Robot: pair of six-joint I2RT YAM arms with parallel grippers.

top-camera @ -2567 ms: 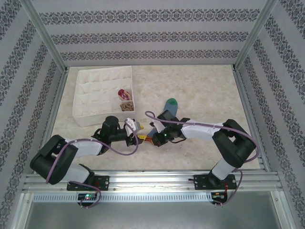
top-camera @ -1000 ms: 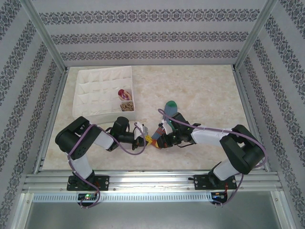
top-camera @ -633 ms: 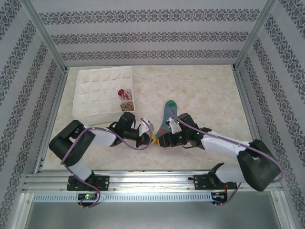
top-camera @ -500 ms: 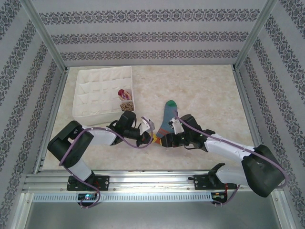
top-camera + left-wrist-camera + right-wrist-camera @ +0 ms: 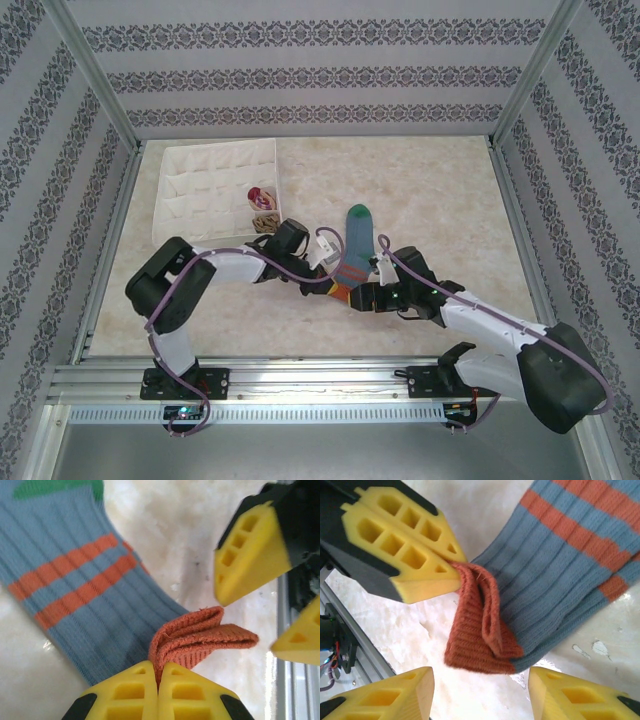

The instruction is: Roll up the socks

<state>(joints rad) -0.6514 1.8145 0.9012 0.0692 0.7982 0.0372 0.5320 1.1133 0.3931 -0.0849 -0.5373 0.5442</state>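
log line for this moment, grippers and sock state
left gripper: shut on orange cuff | right gripper: open, straddling cuff, no contact | blue sock: lying flat, cuff folded over, not rolled

The box (image 5: pixel 200 190) fills the far left corner of the table (image 5: pixel 440 200). The right half and the strip along the far edge lie bare, with room for a gripper to pass. In the middle the sock (image 5: pixel 354 245) lies lengthwise, toe toward the far edge. At its near end the left gripper (image 5: pixel 158 672), clamped on the sock, and the right gripper (image 5: pixel 481 682), jaws apart, face each other with little gap between. Both arms slant across the near half, barring the way from the near edge to the middle.
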